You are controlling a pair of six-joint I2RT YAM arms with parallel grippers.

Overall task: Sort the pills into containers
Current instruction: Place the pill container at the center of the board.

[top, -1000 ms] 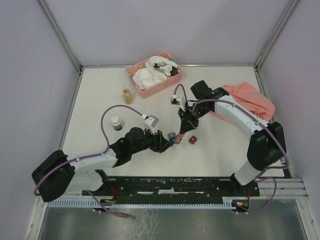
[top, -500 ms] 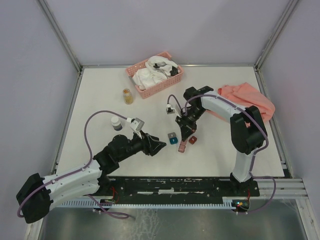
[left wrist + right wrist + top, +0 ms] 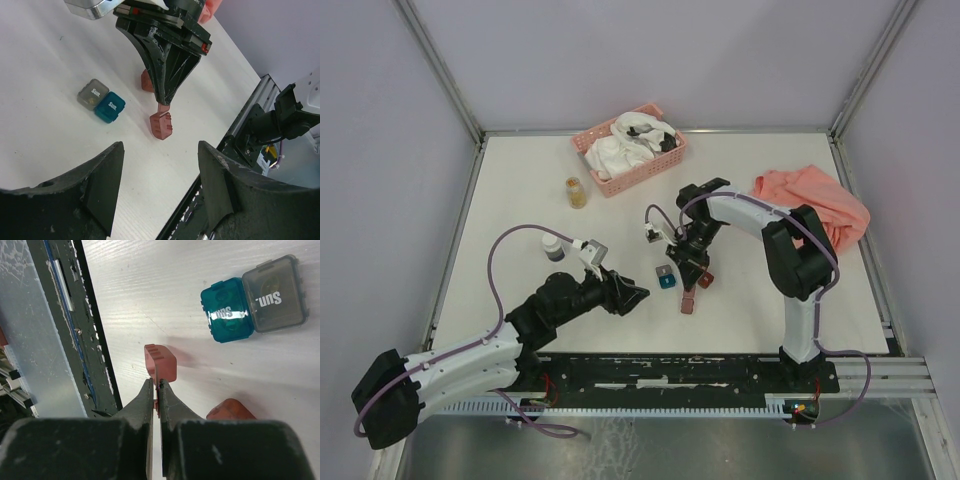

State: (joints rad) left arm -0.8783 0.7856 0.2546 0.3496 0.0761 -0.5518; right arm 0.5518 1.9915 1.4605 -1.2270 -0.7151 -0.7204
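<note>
Right hand [image 3: 688,287] pressed together on the thin flap of one dark red box [image 3: 161,362], near-centre of the counter [image 3: 520,180]. Grey box [image 3: 664,271] and teal box [image 3: 667,282] touching, just left of it; other dark red box [image 3: 704,281] just right. Left hand [image 3: 628,295] spread and empty, further left. Pills [image 3: 577,197] inside the clear jar [image 3: 576,184], far left.
</note>
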